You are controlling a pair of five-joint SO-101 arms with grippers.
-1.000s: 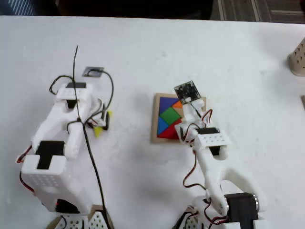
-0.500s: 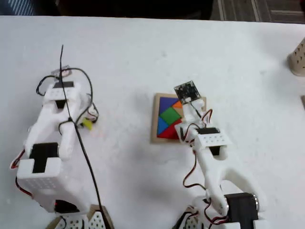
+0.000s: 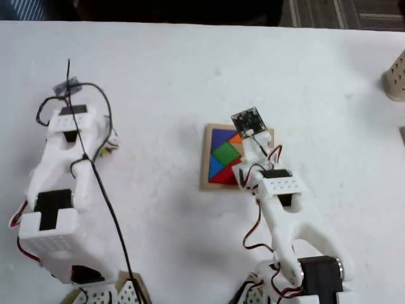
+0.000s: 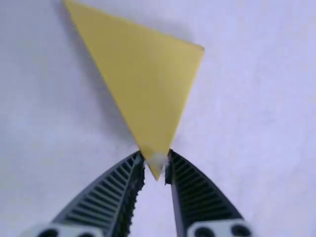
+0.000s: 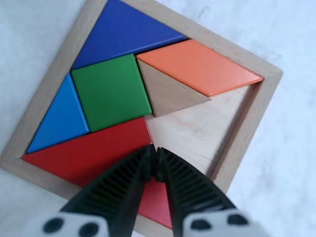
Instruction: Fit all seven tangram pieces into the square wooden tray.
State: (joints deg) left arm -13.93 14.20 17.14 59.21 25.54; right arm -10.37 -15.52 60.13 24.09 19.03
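My left gripper (image 4: 155,165) is shut on one tip of the yellow triangle (image 4: 148,84), whose flat face lies over the white table. From above, a sliver of that yellow triangle (image 3: 112,147) shows beside the left arm, well left of the wooden tray (image 3: 206,158). The tray (image 5: 256,113) holds a dark blue triangle (image 5: 123,32), an orange parallelogram (image 5: 197,66), a green square (image 5: 111,91), a light blue triangle (image 5: 61,116), a plain wooden triangle (image 5: 165,94) and a red triangle (image 5: 98,150). My right gripper (image 5: 155,155) is shut with nothing in it, just over the red triangle. Bare tray floor (image 5: 197,131) shows beside it.
A beige perforated object (image 3: 395,79) stands at the table's right edge. A black cable (image 3: 101,190) runs along the left arm. The table's far edge (image 3: 190,23) meets a dark floor. Open white table lies between the arms.
The left arm has swung left and toward the far side, carrying the yellow triangle farther from the tray. The right arm has kept still.
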